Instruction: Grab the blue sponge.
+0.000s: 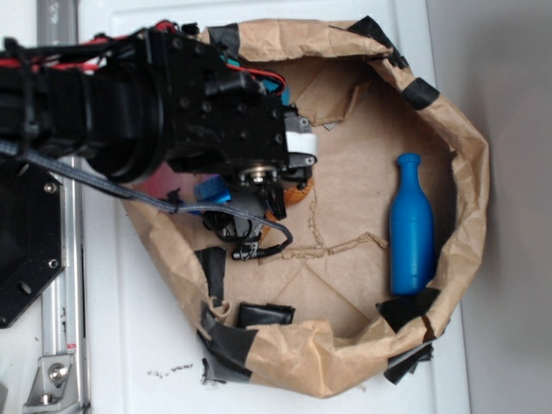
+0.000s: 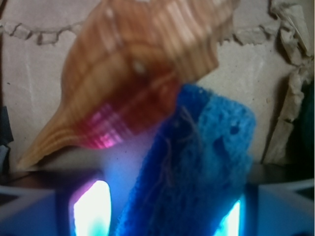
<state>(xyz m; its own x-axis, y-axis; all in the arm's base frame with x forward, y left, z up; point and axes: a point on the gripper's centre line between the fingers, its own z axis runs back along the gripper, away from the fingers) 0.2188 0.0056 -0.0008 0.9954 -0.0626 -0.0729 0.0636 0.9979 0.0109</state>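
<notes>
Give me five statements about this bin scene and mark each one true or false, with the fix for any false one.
1. The blue sponge lies between the gripper's fingers in the wrist view. True.
2. The seashell lies far from the sponge. False: the two touch or overlap.
3. The blue bottle lies on the bin's right side in the exterior view. True.
4. The bottle stands upright. False: it lies flat on the paper lining.
5. The lining is white plastic. False: it is brown paper.
</notes>
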